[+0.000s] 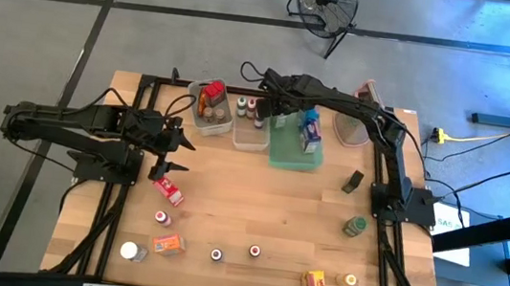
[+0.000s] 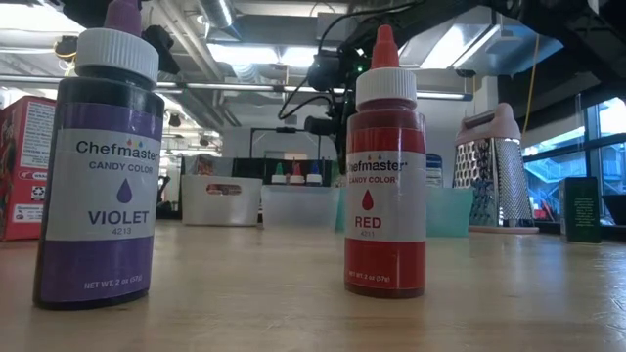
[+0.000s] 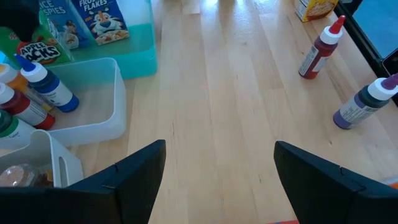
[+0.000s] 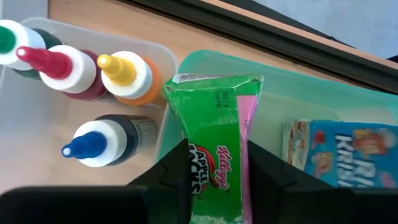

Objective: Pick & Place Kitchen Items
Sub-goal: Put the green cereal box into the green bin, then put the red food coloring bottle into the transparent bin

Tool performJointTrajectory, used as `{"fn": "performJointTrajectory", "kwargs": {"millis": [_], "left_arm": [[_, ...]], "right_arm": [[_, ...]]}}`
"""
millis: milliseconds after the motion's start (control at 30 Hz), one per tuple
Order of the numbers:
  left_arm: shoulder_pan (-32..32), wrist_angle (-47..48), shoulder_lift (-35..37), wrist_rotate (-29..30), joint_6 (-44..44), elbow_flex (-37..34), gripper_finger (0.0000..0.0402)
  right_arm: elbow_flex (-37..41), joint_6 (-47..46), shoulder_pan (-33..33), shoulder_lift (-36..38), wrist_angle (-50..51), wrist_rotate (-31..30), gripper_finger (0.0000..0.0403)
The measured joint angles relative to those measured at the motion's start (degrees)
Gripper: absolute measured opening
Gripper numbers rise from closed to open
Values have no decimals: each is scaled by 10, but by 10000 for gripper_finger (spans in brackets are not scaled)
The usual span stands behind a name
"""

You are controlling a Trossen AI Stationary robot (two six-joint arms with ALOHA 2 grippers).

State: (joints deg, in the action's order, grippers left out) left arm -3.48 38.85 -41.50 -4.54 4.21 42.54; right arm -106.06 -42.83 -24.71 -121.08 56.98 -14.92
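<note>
While over tray [image 4: 323,93], gripper-held Apple Jacks box [image 4: 214,168]

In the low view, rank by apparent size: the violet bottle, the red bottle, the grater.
1. violet bottle, largest in this picture.
2. red bottle, slightly smaller.
3. grater, smallest.
The bottles stand close to the camera and the grater far back, so this ranking says little about true size.
</note>
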Motion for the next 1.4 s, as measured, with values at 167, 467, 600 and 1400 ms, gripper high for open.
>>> {"fn": "performJointTrajectory", "kwargs": {"millis": [167, 467, 600, 1400], "left_arm": [[0, 0, 0, 0, 0, 0, 295], [0, 2, 0, 0, -2, 0, 294], [0, 2, 0, 0, -2, 0, 294], [0, 2, 0, 0, 0, 0, 295]], "right_arm": [[0, 7, 0, 0, 0, 0, 130], [0, 16, 0, 0, -2, 2, 179], [0, 18, 0, 0, -3, 1, 198], [-204, 185, 70, 3, 162, 156, 207]]}}
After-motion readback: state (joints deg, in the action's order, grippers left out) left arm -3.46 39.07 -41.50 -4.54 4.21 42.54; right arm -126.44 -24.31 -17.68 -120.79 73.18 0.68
